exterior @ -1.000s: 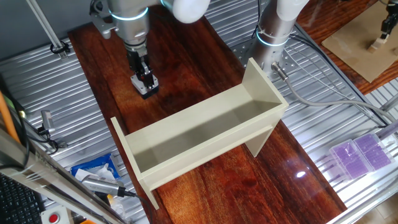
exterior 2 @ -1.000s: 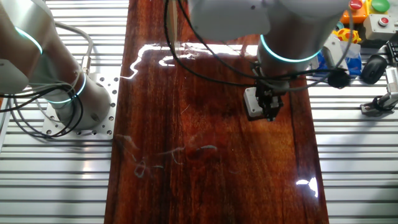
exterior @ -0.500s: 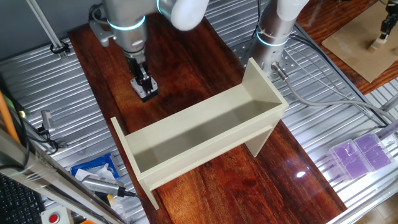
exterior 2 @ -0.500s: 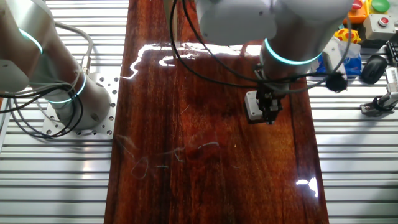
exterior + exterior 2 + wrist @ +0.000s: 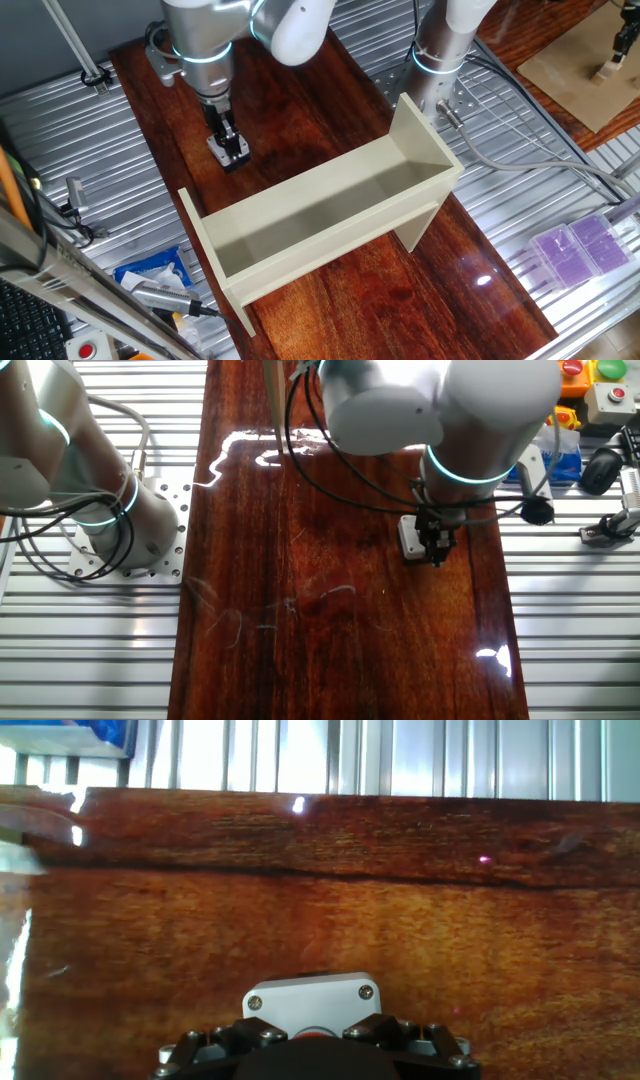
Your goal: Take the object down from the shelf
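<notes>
The object, a small grey box with a red button (image 5: pixel 312 1003), sits between my gripper's fingers. In one fixed view my gripper (image 5: pixel 228 150) is shut on the box (image 5: pixel 218 148), low over the dark wooden tabletop, left of and behind the shelf. The other fixed view shows the box (image 5: pixel 408 533) in the gripper (image 5: pixel 436 546) near the table's right side. I cannot tell whether the box touches the wood. The cream-beige shelf (image 5: pixel 330 215) stands empty across the table's middle. In the hand view only a sliver of the red button shows behind the fingers (image 5: pixel 392 1030).
A second robot base (image 5: pixel 440 50) stands behind the shelf, also seen at the left in the other fixed view (image 5: pixel 90 480). A pale box with a red button (image 5: pixel 608 398), tools and a blue packet (image 5: pixel 150 275) lie on the ribbed metal beside the table. Purple trays (image 5: pixel 580 250) sit at the right.
My gripper, still shut on the box, has moved a little lower. The shelf has not moved.
</notes>
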